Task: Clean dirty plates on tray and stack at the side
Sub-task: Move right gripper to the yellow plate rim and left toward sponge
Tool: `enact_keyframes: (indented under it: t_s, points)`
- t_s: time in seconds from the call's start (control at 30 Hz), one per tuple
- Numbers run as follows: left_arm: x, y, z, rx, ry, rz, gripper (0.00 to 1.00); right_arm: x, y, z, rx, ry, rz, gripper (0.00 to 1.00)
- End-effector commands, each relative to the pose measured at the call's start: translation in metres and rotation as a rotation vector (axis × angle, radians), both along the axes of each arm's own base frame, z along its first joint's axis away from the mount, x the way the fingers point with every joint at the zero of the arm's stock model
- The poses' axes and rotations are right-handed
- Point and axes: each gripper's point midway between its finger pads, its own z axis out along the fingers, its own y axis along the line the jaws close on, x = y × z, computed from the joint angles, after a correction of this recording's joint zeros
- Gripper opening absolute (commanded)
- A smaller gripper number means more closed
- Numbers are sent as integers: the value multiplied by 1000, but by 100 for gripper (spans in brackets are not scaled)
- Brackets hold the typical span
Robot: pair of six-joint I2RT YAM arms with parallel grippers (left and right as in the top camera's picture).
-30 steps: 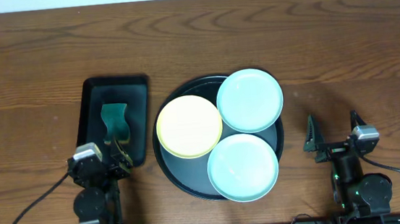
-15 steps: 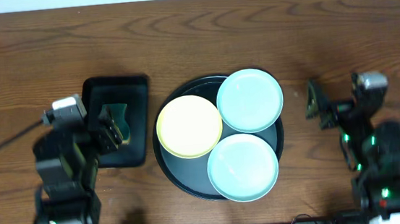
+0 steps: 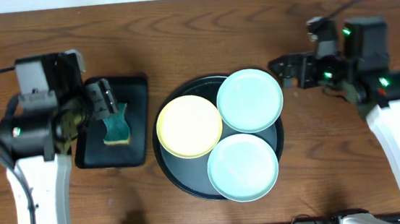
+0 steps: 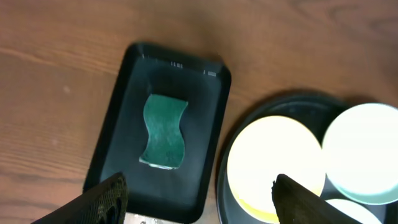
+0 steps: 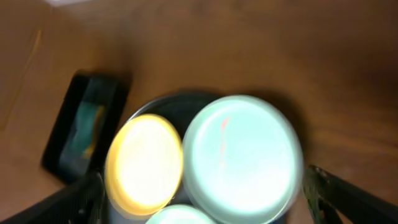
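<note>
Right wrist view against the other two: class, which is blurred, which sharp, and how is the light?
Right wrist view: smeared throughout, as by motion; the mint plate and yellow plate lack clean edges. Left wrist view: sharp, the sponge and its rectangular tray crisp. Overhead view: sharp, evenly lit, soft shadows, no strong glare on the round tray.

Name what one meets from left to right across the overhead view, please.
rectangular black tray holding the green sponge → pale yellow plate → far mint green plate → right gripper
</note>
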Motion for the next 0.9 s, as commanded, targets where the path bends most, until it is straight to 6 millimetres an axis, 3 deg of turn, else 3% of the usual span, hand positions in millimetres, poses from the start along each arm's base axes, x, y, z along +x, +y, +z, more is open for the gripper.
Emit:
enact_keyframes:
  t_s: [0.0,0.1,0.23,0.37,0.4,0.43,0.47,0.5,0.7,0.87]
  points:
    - [11,-2,-13,-12,52,-14,75,-9,51,-15,60,137,127,99]
    - [16,-2,-26,-15,95,-14,75,-23,85,-45,79,296,141,99]
    - [20,-2,-39,-19,142,-13,75,-32,114,-75,38,374,182,99]
    - [17,-2,-50,-23,195,-13,75,-37,140,-91,90,460,182,99]
    - [17,-2,-52,-23,201,-13,75,-36,145,-93,92,453,200,98]
    - [18,-2,-54,-24,208,-13,75,-36,150,-97,89,452,210,89]
    - [18,-2,-56,-24,214,-13,75,-36,152,-101,78,453,211,76]
    - [19,-2,-57,-25,219,-13,75,-36,153,-106,66,465,192,69]
    - [17,-2,-62,-24,237,-12,75,-46,135,-150,-129,583,-52,61]
    - [13,1,-70,-12,266,1,73,-53,143,-169,-214,577,-102,47]
